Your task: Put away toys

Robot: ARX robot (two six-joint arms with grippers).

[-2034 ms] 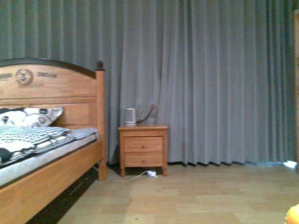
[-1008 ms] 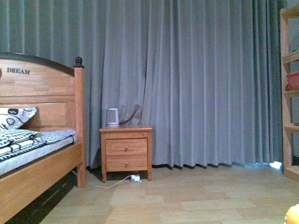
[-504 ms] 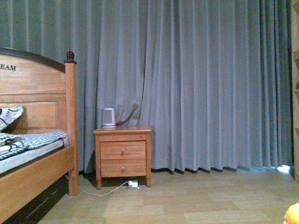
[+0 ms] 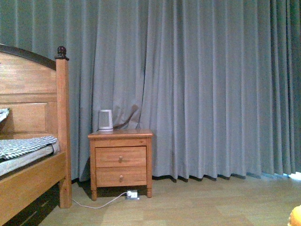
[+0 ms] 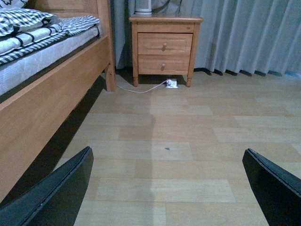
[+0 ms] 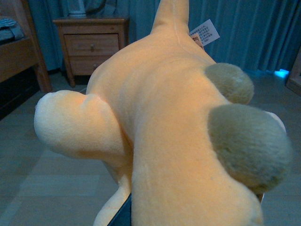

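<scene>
The orange-yellow plush animal fills the right wrist view, with grey-brown pads and a white tag on it. My right gripper is shut on the plush animal and almost wholly hidden under it; only a dark sliver of a finger shows. A small edge of the plush animal shows at the bottom right corner of the front view. My left gripper is open above bare wooden floor, its two dark fingertips far apart with nothing between them.
A wooden nightstand with a white device stands against the grey curtain. The wooden bed is at the left. A white cable and plug lie on the floor by the nightstand.
The view has swung: bed and nightstand have drifted left in the front view and come closer. A shelf seen at the right edge earlier has gone out of view.
</scene>
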